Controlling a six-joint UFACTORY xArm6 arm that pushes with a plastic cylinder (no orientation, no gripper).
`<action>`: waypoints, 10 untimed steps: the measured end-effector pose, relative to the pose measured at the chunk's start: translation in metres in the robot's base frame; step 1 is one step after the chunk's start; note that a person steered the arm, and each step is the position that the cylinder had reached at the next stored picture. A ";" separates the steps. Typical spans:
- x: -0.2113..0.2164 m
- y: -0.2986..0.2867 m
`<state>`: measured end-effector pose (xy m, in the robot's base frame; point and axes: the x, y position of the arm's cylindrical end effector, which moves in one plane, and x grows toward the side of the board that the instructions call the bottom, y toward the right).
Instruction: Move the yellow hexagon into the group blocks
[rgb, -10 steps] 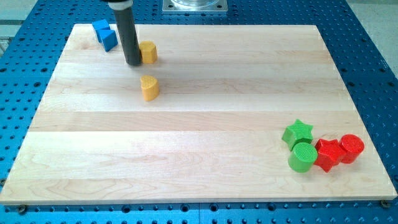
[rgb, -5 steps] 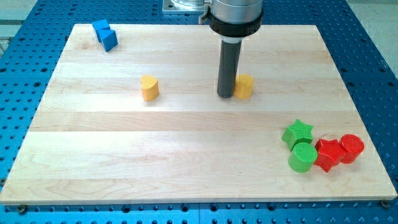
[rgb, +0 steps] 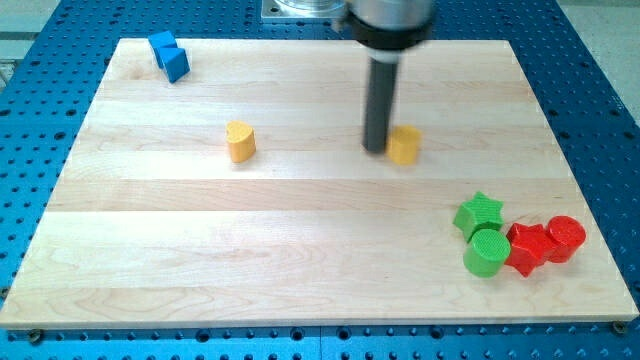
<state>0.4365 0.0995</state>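
My tip (rgb: 376, 150) touches the yellow hexagon (rgb: 404, 145) on its view-left side; nothing gripped, pushing only. Hexagon sits up-left of the green star (rgb: 478, 213). Likely light, rigid, slides easily; push its upper-left face.

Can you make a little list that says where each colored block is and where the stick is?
my tip: touching the yellow hexagon's left side
yellow hexagon: middle of board, up and left of the group
yellow heart: alone, view's left
blue blocks: top left corner
green star, green cylinder, red star, red cylinder: grouped at bottom right
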 end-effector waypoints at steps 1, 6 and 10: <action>0.025 0.050; -0.016 0.055; 0.028 0.087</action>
